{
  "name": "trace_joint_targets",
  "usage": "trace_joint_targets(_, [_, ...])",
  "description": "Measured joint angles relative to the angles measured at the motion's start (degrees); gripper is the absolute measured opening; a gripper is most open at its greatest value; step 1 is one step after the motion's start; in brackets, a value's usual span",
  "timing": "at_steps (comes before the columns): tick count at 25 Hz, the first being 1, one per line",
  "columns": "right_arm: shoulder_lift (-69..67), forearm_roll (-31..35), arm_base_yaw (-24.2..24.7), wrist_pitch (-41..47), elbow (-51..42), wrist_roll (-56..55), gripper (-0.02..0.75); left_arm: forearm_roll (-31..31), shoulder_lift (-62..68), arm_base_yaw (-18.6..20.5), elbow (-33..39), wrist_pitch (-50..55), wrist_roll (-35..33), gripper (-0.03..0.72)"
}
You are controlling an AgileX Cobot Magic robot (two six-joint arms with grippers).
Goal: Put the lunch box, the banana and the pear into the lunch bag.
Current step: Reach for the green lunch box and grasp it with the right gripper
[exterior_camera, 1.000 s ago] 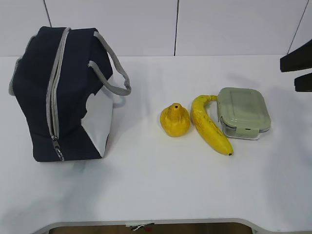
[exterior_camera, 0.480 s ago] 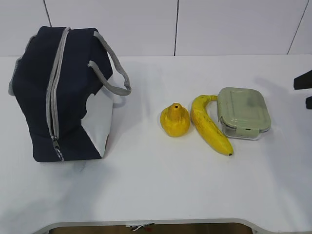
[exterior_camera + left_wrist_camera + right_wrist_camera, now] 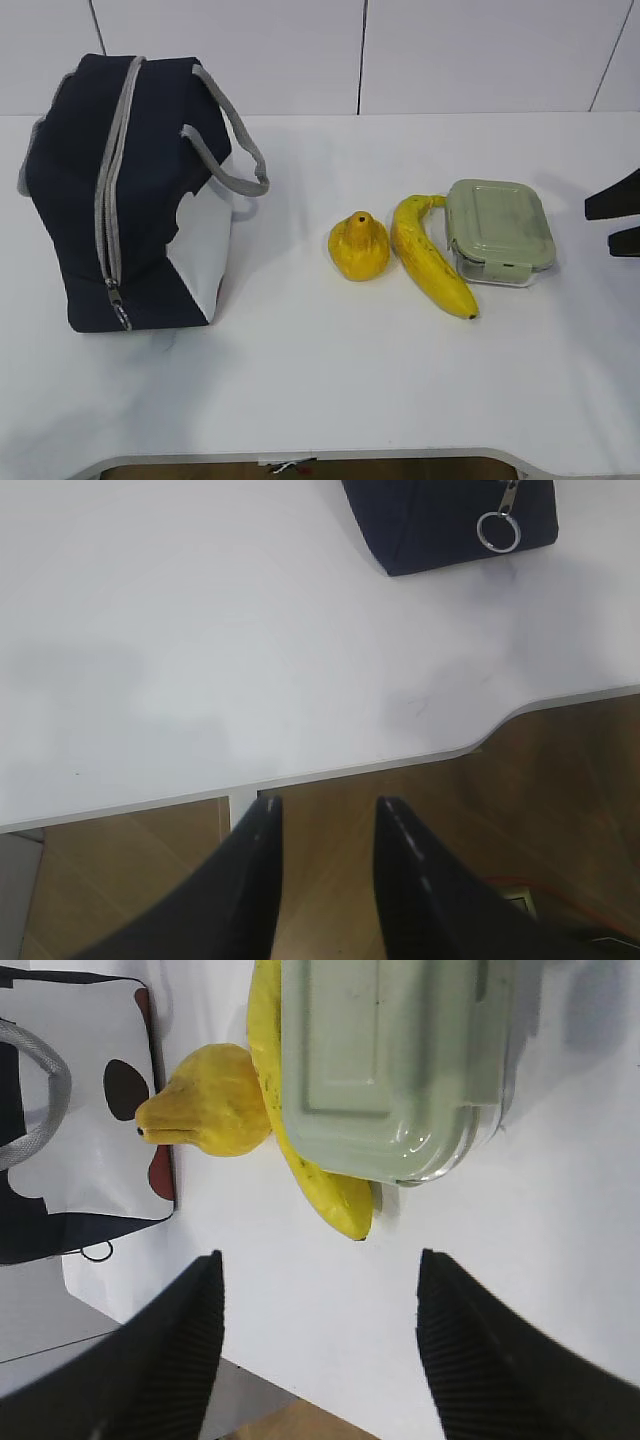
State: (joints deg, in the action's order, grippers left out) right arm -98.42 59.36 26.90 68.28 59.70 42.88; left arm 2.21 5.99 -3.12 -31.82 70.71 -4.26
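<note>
While the white bench (image 3: 330, 400) takes up most of the exterior view, a white panelled wall (image 3: 460, 55) w/ thin dark seams runs behind it, and the left wrist view shows brown wood floor (image 3: 500, 820) under the bench's rounded front edge.

Lunch bag (image 3: 120, 190) stands at the left of the bench, navy w/ a white lower panel, grey zipper run down its near face, zipper looks closed, pull ring near the bottom corner. Grey handles lie over the top & right side. Pear (image 3: 359, 246) sits about mid-bench, well apart from the bag. Banana (image 3: 428, 258) lies just right of the pear, stem end against the lunch box (image 3: 499, 231), which sits upright w/ green lid on. All three are out on the bench, none in the bag.

Right tool (image 3: 318, 1345): fingers spread wide, holding nothing, touching nothing; hangs above the bench on the far-right side, near the lunch box. In the exterior view only its dark tips (image 3: 618, 212) show at the right edge.

Left tool (image 3: 325, 850): fingers parted by a narrow gap, nothing between them, sits past the bench's front edge over the floor, bag corner some way ahead.
</note>
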Motion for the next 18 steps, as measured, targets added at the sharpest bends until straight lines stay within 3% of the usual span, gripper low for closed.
trace_joint_targets(11, [-0.47, 0.99, 0.0, 0.0, 1.76, 0.27, 0.49, 0.0, 0.0, 0.0, 0.0, 0.0, 0.0, 0.246])
trace_joint_targets(18, [-3.94, 1.01, 0.0, 0.0, 6.09, -2.37, 0.599, -0.07, 0.0, 0.0, 0.0, 0.0, 0.0, 0.246])
